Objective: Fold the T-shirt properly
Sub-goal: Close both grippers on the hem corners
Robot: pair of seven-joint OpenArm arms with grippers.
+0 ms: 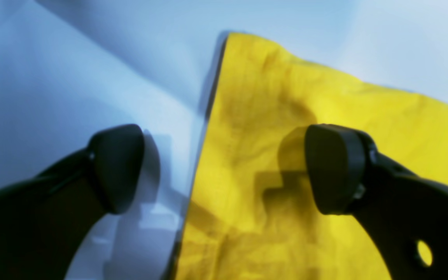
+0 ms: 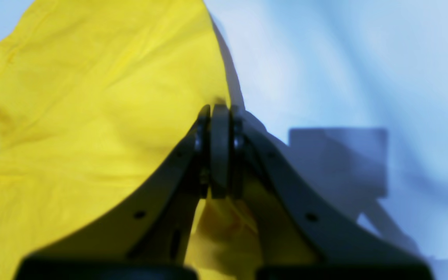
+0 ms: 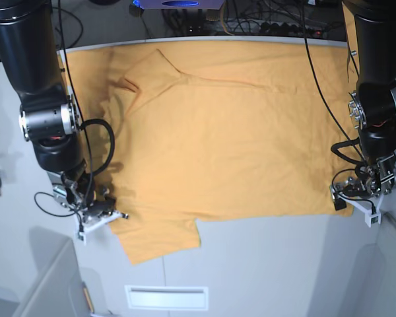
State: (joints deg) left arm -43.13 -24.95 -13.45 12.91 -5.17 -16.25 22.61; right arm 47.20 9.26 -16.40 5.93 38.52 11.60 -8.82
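- The T-shirt (image 3: 218,139) lies spread across the table (image 3: 264,264), filling the upper and middle of the base view.
- Left gripper (image 1: 224,169), jaws wide apart, straddles the shirt's edge at left.
- Right gripper (image 2: 220,151), jaws pressed together, pinches the shirt's lower right edge.

The T-shirt (image 3: 218,132) lies spread across the counter (image 3: 264,264), reaching to its far edge. One arm's gripper (image 3: 96,210) sits at the shirt's near corner on the view's left, the other gripper (image 3: 358,198) at its near corner on the right.
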